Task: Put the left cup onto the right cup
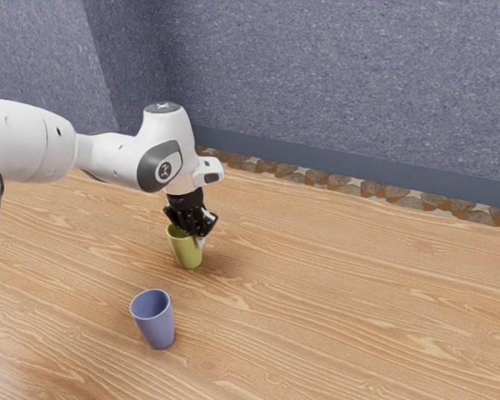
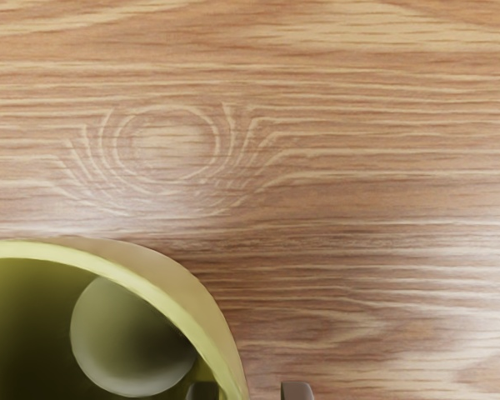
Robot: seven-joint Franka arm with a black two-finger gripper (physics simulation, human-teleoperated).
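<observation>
An olive-green cup (image 1: 185,250) stands upright on the wooden table, with a lavender-blue cup (image 1: 153,317) nearer the front edge and apart from it. My gripper (image 1: 198,240) reaches down onto the green cup's rim on the side toward the exterior view's right. In the wrist view the green cup (image 2: 150,275) is seen from above, with its pale inner floor. Its wall passes between my two fingertips (image 2: 297,390): one finger is inside the cup against the wall, while the other is outside with a gap to it. The gripper is open.
The wooden table (image 1: 358,283) stretches wide toward the exterior view's right. A grey-blue wall with a strip of stones (image 1: 383,190) runs along the far side. My white arm (image 1: 83,154) comes in from the exterior view's left, above the table.
</observation>
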